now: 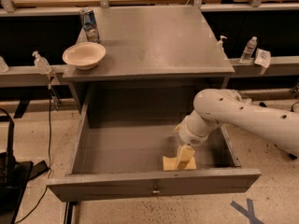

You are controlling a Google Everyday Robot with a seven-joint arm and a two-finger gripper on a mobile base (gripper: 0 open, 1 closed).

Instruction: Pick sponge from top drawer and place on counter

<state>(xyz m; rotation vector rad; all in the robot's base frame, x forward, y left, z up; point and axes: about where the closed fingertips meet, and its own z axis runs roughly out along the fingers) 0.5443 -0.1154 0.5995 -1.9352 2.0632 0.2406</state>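
A wide, shallow dark grey metal drawer (117, 186) stands pulled fully open across the lower half of the frame. A small brass lock sits at the middle of its plain front panel. Above it, in the upper centre, lies the flat, matte dark grey cabinet top that serves as the counter (159, 36).

A thick white robot arm (252, 118) enters from the right edge at mid-height. It runs leftward to a rounded joint above the drawer's right side, then bends sharply down and to the left into the drawer. At its tip, the narrow yellow-padded gripper (184, 157) points almost straight down.

The gripper meets the pale yellow, flat foam sponge (169, 163), which lies on the drawer floor at lower centre-right, just behind the front panel. Whether the claw is spread or closed, and whether it has hold of the sponge, cannot be told.

A cream-coloured round bowl (84, 55) rests at the counter's front-left corner, and a blue and silver drink can (89, 24) stands upright just behind it. A clear plastic water bottle (250, 48) stands on the grey ledge at right. A blue tape cross (246, 211) marks the speckled floor at lower right.
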